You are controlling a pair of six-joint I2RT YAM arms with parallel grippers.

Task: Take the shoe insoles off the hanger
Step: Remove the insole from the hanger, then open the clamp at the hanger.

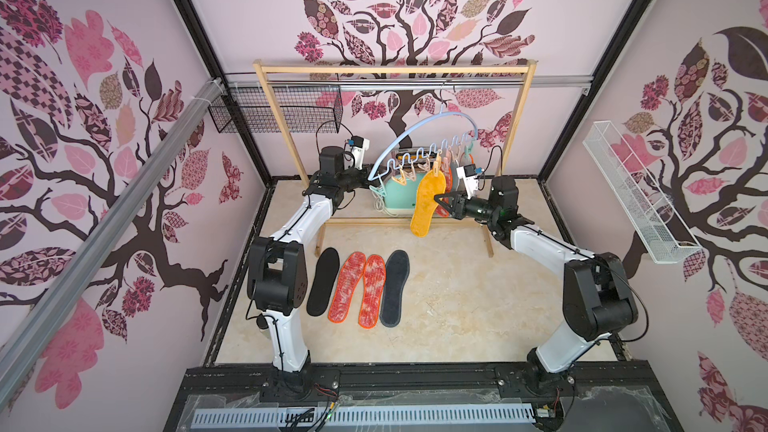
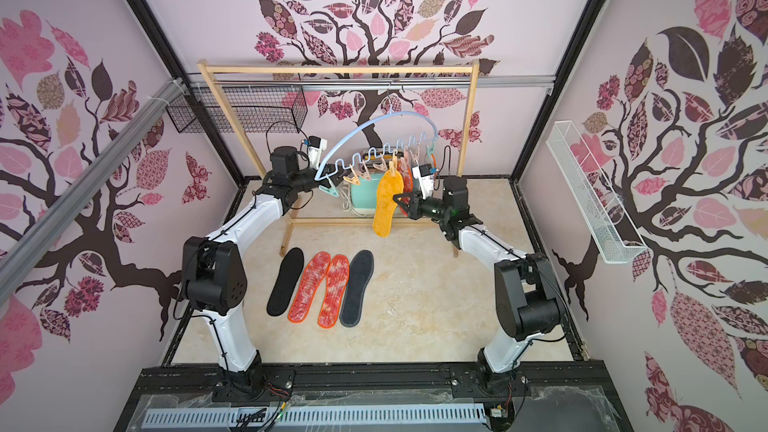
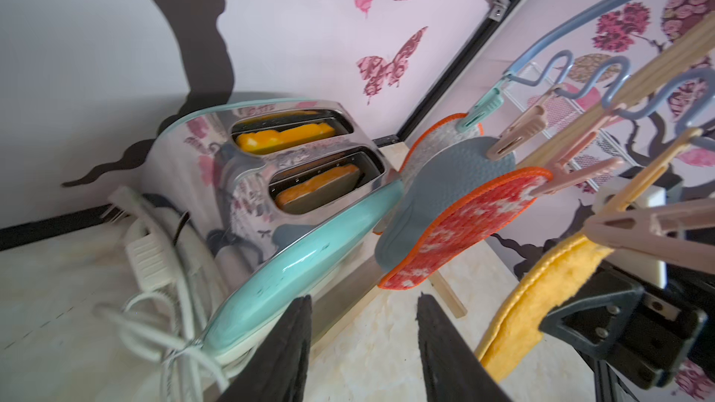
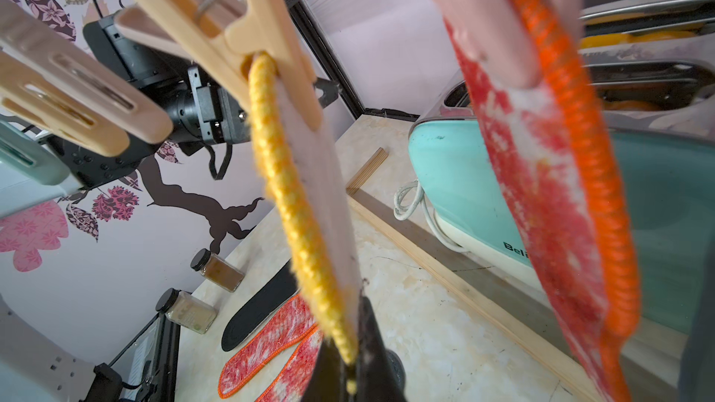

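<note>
Black insole [image 1: 323, 282], two red-mottled insoles [image 1: 358, 288] and a dark grey insole [image 1: 395, 288] lie in a row on the table [image 1: 457, 305], left of its middle, toes toward the far edge.

At the far edge, the left gripper [image 3: 363, 303] sits at the left tip of the hanger [image 1: 428, 120]. Its jaws are partly apart and nothing is between them.

The mustard insole [image 1: 426, 205] hangs right of that. Its long axis is near vertical, its top pinched in a beige clothespin [image 1: 436, 166].

The right gripper [image 1: 438, 198] reaches in from the right, closed on the insole's edge about halfway down. It is the nearer arm, so the pull probably runs down and away from the pin.

A red-white insole [image 3: 464, 233] and a blue-grey insole [image 3: 445, 187] remain pegged further right.
</note>
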